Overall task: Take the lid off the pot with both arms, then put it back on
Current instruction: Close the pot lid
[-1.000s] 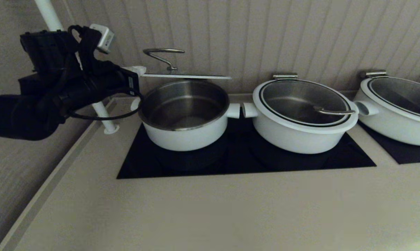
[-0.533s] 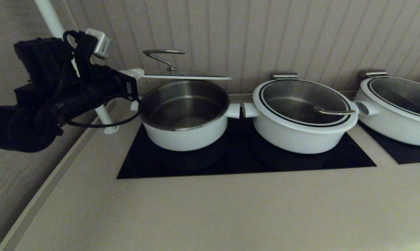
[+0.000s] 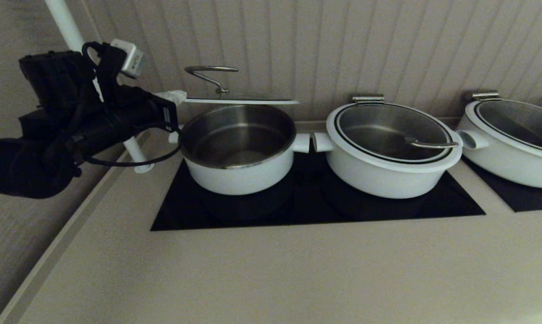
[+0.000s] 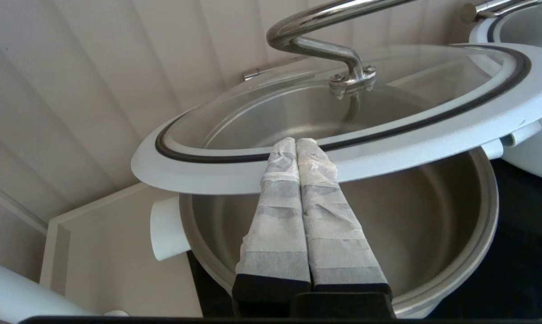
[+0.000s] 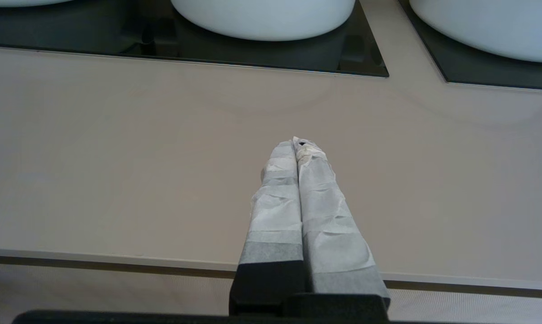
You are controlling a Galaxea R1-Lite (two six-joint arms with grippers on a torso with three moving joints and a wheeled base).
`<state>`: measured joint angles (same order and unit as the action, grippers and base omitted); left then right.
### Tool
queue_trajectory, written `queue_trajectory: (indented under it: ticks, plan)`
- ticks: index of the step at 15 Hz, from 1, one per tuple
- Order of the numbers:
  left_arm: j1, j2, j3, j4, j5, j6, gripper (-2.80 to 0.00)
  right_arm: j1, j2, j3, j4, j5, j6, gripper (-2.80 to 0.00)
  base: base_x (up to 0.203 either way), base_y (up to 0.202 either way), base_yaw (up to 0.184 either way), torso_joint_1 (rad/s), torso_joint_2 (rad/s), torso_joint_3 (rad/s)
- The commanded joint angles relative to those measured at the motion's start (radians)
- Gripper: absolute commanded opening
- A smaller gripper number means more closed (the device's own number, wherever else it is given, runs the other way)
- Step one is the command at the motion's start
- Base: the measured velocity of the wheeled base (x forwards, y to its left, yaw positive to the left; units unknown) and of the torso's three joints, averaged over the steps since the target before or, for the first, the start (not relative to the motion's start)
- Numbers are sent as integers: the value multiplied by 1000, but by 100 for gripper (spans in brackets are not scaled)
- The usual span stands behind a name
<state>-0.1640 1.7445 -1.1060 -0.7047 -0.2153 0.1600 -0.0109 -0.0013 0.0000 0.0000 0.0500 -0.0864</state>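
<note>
The lid (image 3: 241,100) hangs raised above the open pot (image 3: 239,173), edge-on to the head view, its wire handle (image 3: 210,72) on top. My left gripper (image 3: 174,96) reaches in from the left. Its taped fingers are pressed together and its tips lie across the lid's white rim at the left edge. In the left wrist view my left gripper (image 4: 296,140) has nothing between its fingers, the lid (image 4: 432,135) is tilted, and the pot (image 4: 432,216) is empty below. I cannot tell what bears the lid. My right gripper (image 5: 297,143) is shut and empty, low over the counter's front edge.
A wider white pot (image 3: 390,175) with its lid on stands just right of the pot, handles nearly touching. A third pot (image 3: 509,162) is at far right. Both sit on black cooktops (image 3: 297,211). A white pole (image 3: 136,153) rises behind my left arm. A panelled wall is close behind.
The lid and my left gripper's tips have sunk slightly toward the pot. The left wrist has shifted a little down. The pots have not moved.
</note>
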Motion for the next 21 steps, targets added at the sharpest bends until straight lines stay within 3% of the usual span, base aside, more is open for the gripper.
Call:
queue_trajectory:
  ticks: [1, 17, 21]
  plan:
    - [0, 9, -3, -4, -1, 1, -280, 0, 1, 0, 0, 1, -1, -280, 0, 0, 0, 0, 0, 0]
    - [-2, 41, 25, -5, -1, 7, -280, 0, 1, 0, 0, 1, -1, -280, 0, 0, 0, 0, 0, 0]
    - [0, 45, 82, -79, 0, 6, -280, 0, 1, 0, 0, 1, -1, -280, 0, 0, 0, 0, 0, 0]
